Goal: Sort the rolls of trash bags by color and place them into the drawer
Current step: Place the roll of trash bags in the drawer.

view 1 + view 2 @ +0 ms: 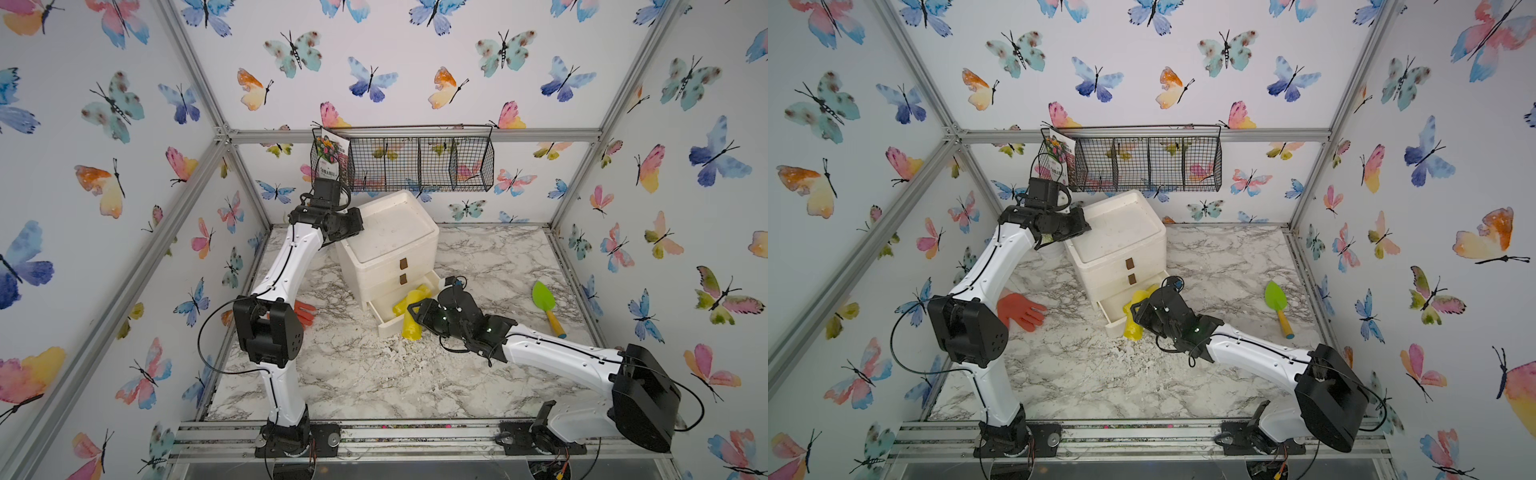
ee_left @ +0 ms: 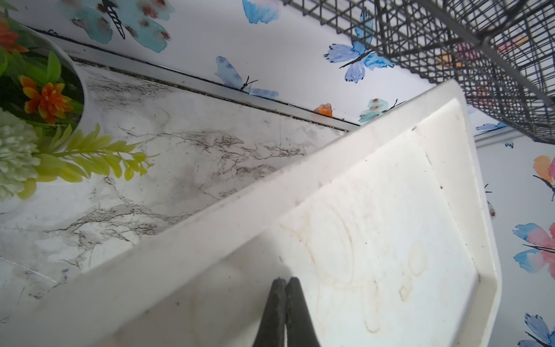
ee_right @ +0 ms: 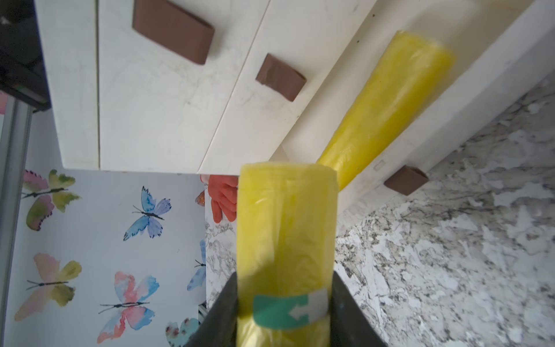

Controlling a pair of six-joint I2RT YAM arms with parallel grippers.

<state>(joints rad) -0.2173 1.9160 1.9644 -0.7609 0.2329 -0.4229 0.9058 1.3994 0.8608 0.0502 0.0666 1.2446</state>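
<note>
The white cabinet's bottom drawer [image 1: 384, 323] is pulled open. One yellow roll of trash bags [image 1: 409, 298] [image 3: 387, 105] lies inside it. My right gripper [image 3: 285, 279] [image 1: 417, 313] is shut on a second yellow roll [image 3: 285, 228] [image 1: 411, 328] [image 1: 1133, 326]. It grips near the teal sticker, just in front of the drawer's front wall. That roll is held roughly level, well above the marble table. My left gripper [image 2: 285, 281] [image 1: 353, 226] is shut and empty, over the cabinet's top [image 2: 375, 225].
A green trowel [image 1: 544, 300] lies on the table's right side. An orange glove [image 1: 1021, 309] lies left of the cabinet. A wire basket [image 1: 419, 162] hangs on the back wall above the cabinet. A pot of artificial flowers [image 2: 33, 99] stands behind the cabinet's left.
</note>
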